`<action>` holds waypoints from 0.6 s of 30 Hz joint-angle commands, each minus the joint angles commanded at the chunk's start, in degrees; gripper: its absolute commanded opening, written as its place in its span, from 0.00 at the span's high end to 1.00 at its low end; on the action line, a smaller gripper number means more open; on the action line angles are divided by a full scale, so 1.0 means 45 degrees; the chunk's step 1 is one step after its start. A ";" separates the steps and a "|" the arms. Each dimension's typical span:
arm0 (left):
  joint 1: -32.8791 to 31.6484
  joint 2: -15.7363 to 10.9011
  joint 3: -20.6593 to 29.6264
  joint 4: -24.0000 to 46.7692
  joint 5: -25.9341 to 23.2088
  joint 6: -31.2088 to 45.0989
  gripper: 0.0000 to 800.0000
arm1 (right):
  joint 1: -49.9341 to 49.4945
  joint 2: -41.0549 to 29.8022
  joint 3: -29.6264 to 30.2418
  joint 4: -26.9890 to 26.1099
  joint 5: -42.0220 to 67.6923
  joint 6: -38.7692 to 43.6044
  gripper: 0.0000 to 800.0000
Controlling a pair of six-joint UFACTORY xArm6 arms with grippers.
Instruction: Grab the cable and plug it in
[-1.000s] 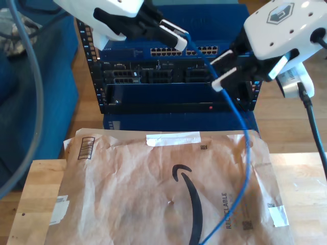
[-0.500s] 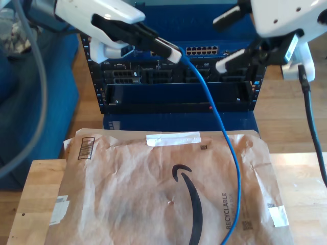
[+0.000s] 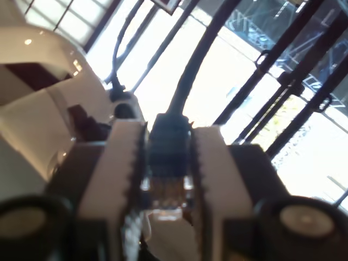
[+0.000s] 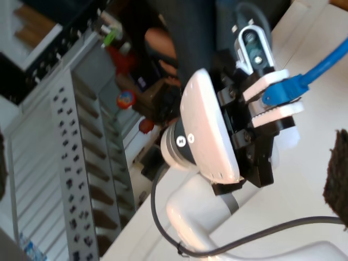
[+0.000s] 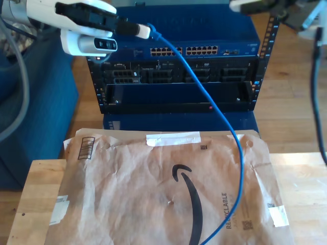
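Up at the exterior view's top left, our first claw (image 5: pixel 141 30) is clenched on one plug of the cable (image 5: pixel 217 109). In the first wrist view the plug (image 3: pixel 167 157) sits squeezed between the two ridged white pads (image 3: pixel 122 168). The second wrist view also catches that claw (image 4: pixel 274 99), with the blue cord (image 4: pixel 326 61) leading away from it. From the plug, the cable drops in a long curve in front of the blue rack of network gear (image 5: pixel 179 20). It then crosses the brown paper mailer (image 5: pixel 143 194) and runs off the exterior view's bottom edge.

Our second claw (image 5: pixel 250 6) is at the exterior view's top right, well apart from the cable; it is wide open.

The mailer, printed with a black curved arrow and patched with white tape (image 5: pixel 172 138), covers most of the pale wooden counter (image 5: pixel 306 178). Beyond the counter's far edge, the rack stands on a wood-plank floor (image 5: pixel 288 117), its rows of ports (image 5: pixel 184 51) facing us. A thick black cable (image 5: pixel 318 102) hangs at the exterior view's right. Bright windows with dark frames (image 3: pixel 261 60) show behind the first claw.
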State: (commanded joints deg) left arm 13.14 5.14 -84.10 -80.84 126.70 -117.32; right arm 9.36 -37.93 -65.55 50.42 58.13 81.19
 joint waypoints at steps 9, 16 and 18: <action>0.0508 0.0606 0.0410 -0.1172 0.0293 -0.0586 0.98 | 0.2950 -0.0293 0.1504 -0.0274 -0.2462 -0.0781 0.00; 0.0684 0.0645 0.0723 -0.1758 0.0684 -0.0723 0.96 | 0.4181 -0.0527 0.2637 -0.0762 -0.4415 -0.0938 0.00; 0.0684 0.0645 0.0723 -0.1836 0.0781 -0.0879 0.96 | 0.4552 -0.0527 0.3028 -0.0762 -0.5060 -0.0977 0.01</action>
State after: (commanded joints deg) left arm 16.22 8.04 -80.85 -89.10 130.22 -121.27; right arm 29.85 -40.31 -51.92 46.99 35.36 76.79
